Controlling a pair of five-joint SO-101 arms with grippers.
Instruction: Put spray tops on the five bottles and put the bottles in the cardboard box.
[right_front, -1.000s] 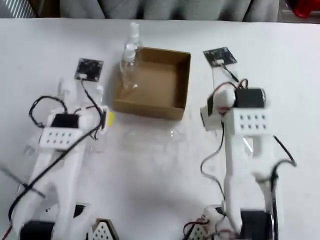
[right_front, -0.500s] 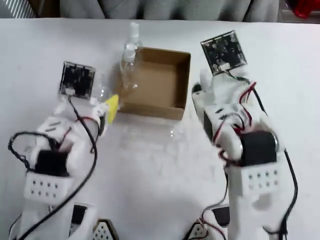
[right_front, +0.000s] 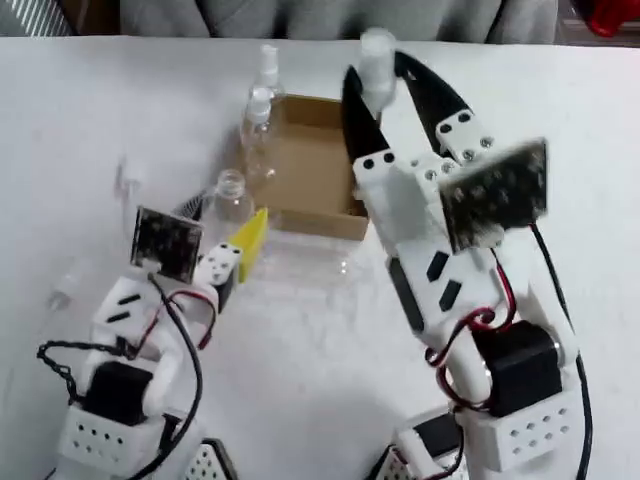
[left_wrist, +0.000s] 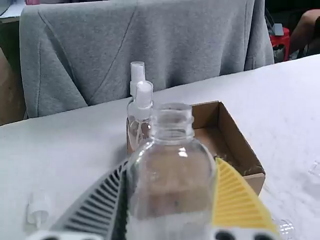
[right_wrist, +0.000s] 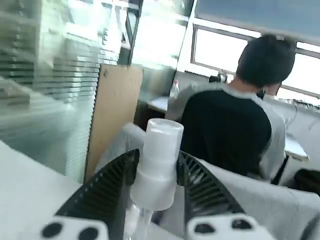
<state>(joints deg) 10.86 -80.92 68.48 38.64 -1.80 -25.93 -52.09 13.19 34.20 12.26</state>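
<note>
My left gripper (right_front: 225, 215) was clamped on an open bottle (right_front: 230, 195). I held the bottle up off the table, just beside the left front corner of the box (right_front: 300, 218). In the left wrist view the bottle (left_wrist: 172, 170) sat between the grey finger and the yellow finger, and its bare mouth pointed up.

My right gripper (right_front: 385, 90) was squeezed on a spray top (right_front: 378, 55). I held it high, over the far right corner of the box and close to the far edge of the table. In the right wrist view the top (right_wrist: 157, 165) stood straight between the two black fingers, head up. A thin tube looked to hang down from it, but I could not see much of it.

So the top was on the far right side of the box and the bottle was on the near left side, well apart. I thought both stood the same way, up and down. That was good. I judged the top had to come across the box and end up right over the mouth, with the tube going in first. The right arm had the top, so it looked like the one to move.

Two bottles with tops on (right_front: 258, 125) stood at the far left corner of the box, inside it.
</note>
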